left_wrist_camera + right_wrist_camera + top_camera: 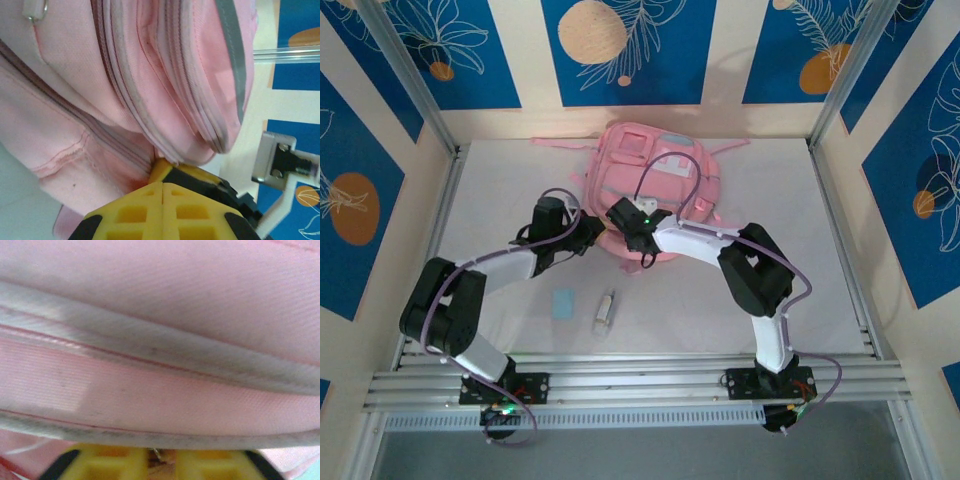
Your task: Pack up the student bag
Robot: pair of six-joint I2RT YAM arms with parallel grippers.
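A white bench (750, 300) lay between blue-patterned walls (380, 150), with the student bag (650, 175) at its far middle. From the left wrist, the left fingers (140, 205) were pressed shut against the bag's zip seam. From the right wrist, the right fingers (205, 462) stood narrow, and I could not tell whether they gripped anything. The step likely wanted a square pinch beside the zip before pulling.

Student bag (655, 185) at the table's (800, 250) far middle; nearer, a flat card (563, 303) just left of a tube (605, 312)

A small pale blue flat rectangle (563, 303) lies on the white surface (770, 200). Just beside it lies a slim whitish object (605, 311).
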